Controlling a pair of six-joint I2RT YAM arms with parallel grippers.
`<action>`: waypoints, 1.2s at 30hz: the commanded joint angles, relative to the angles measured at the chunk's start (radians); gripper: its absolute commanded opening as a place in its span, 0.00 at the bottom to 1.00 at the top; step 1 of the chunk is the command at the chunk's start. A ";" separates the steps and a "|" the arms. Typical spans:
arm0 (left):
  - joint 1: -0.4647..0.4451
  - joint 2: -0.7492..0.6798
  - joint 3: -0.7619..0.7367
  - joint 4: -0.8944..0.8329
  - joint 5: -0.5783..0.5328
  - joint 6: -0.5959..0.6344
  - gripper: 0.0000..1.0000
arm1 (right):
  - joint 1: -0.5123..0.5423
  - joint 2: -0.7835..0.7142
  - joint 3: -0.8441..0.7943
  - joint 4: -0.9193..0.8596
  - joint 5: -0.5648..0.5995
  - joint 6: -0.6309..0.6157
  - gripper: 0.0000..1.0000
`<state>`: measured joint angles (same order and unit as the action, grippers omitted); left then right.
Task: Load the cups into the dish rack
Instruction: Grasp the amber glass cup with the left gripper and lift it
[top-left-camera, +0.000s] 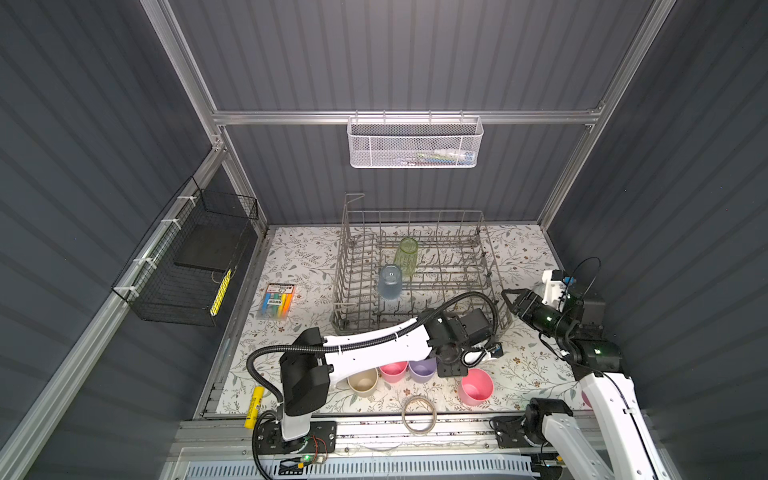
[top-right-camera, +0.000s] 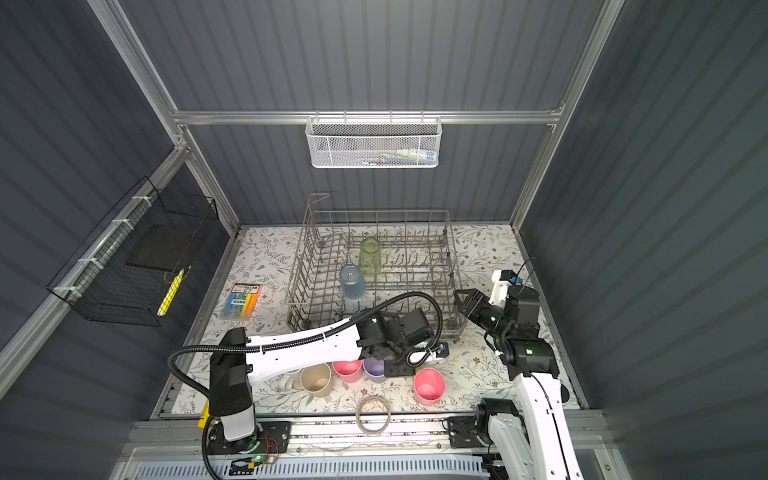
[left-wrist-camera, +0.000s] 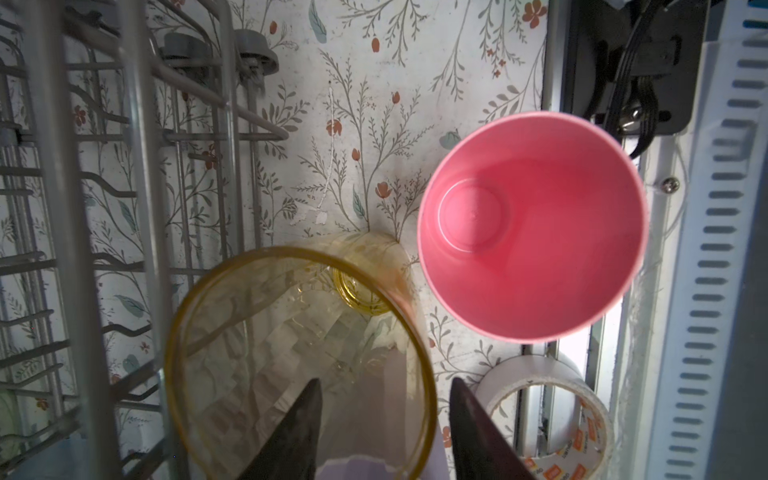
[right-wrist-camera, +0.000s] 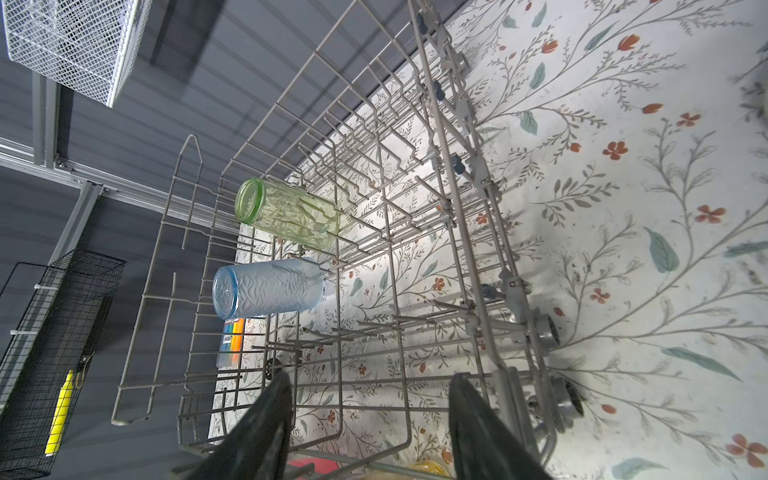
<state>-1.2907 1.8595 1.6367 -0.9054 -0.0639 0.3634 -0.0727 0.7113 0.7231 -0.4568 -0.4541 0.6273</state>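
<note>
While rack (top-left-camera: 415, 212) holds green cup (top-left-camera: 407, 255), blue cup (top-left-camera: 390, 282), L-gripper (left-wrist-camera: 385, 380) ajar astride amber cup (left-wrist-camera: 270, 332), R-gripper (right-wrist-camera: 370, 375) open

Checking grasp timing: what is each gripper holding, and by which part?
Nothing held yet. The left gripper straddles the rim of the amber tumbler, jaws apart; the right gripper is empty.

Tape ring (top-left-camera: 419, 432), marker pack (top-left-camera: 277, 301)

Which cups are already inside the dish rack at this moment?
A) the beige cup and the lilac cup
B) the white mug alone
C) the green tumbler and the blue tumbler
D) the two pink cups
C: in both top views only the green tumbler and the blue tumbler sit bottom-up among the tines of the dish rack.
</note>
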 joint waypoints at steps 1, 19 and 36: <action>-0.004 0.014 0.022 -0.027 0.011 0.005 0.46 | -0.007 -0.007 -0.013 0.003 -0.015 -0.009 0.60; -0.006 0.047 0.040 -0.069 0.052 0.018 0.16 | -0.007 0.001 -0.016 0.010 -0.020 -0.008 0.61; -0.007 0.021 0.118 -0.127 0.057 0.027 0.01 | -0.009 0.010 -0.029 0.029 -0.032 -0.004 0.61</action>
<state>-1.2907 1.8923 1.7084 -0.9905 -0.0151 0.3744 -0.0765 0.7235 0.7071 -0.4488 -0.4728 0.6277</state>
